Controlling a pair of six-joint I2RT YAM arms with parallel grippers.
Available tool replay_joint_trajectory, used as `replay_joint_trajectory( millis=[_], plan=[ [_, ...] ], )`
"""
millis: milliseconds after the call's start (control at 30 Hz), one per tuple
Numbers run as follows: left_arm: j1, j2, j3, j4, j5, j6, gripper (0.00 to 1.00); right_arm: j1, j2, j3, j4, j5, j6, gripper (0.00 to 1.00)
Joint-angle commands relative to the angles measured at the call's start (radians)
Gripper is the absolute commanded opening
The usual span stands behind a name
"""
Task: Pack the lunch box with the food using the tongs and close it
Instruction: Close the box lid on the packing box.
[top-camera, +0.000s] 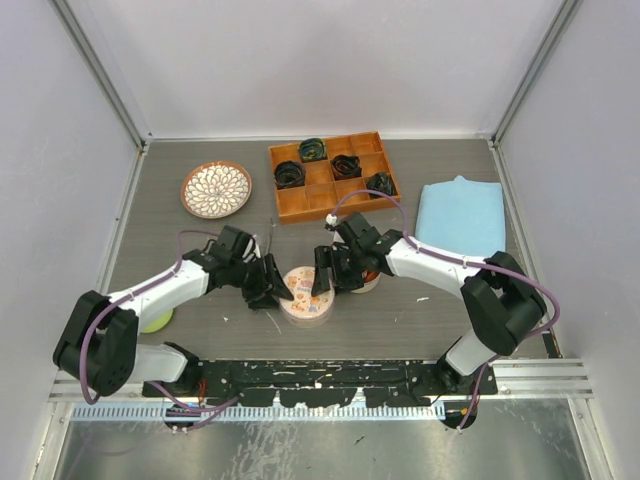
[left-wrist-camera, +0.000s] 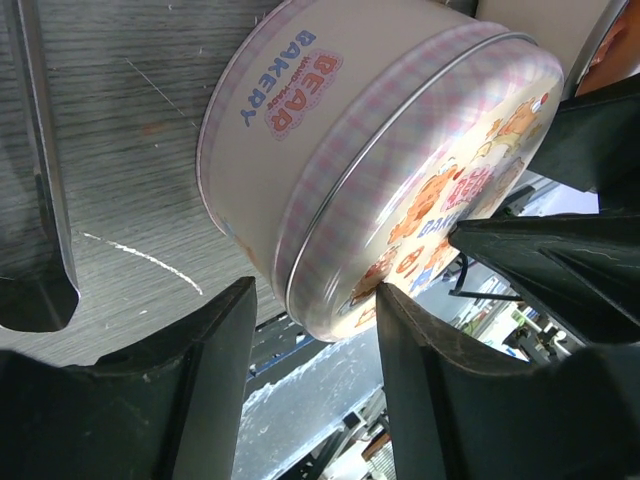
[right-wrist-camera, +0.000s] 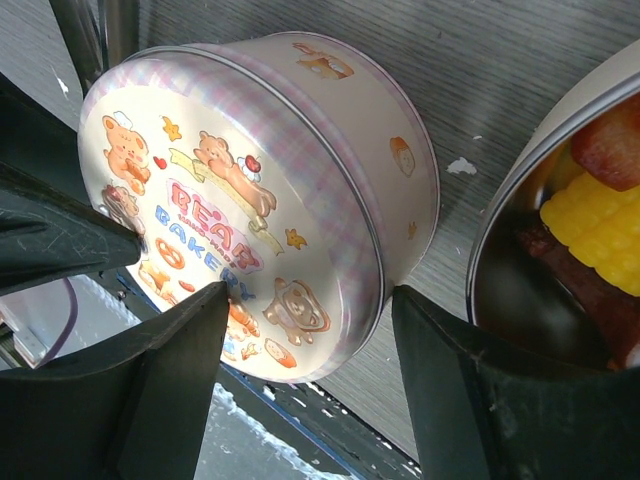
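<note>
The closed lunch box (right-wrist-camera: 250, 200) reads "BEAR BAKERY".

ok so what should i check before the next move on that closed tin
1. lid seated on the bear tin: ok, seam looks even where visible
2. left gripper holding the tin: not ok, jaws straddle the rim, gap on one side
3. right gripper holding the tin: cannot tell, it straddles the tin, contact unclear
4. tongs out of the way: ok, lying unheld on the table
5. food inside the closed tin: cannot tell; the open tin beside it holds corn and red pieces
</note>
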Motion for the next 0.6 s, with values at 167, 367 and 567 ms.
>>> replay_joint_trajectory(
  millis=[167, 367, 567],
  plan=[
    [0.011, 0.031, 0.073, 0.001, -0.108, 0.029, 0.56, 0.002, 0.035, 0.014, 0.008, 0.128, 0.03, 0.75],
    [0.072, 0.062, 0.087, 0.03, -0.109, 0.027, 0.66, -0.013, 0.065, 0.059, -0.033, 0.133, 0.019, 0.77],
    [0.085, 0.128, 0.117, 0.051, -0.079, 0.056, 0.64, -0.014, 0.068, 0.078, -0.031, 0.164, 0.032, 0.77]
  ],
)
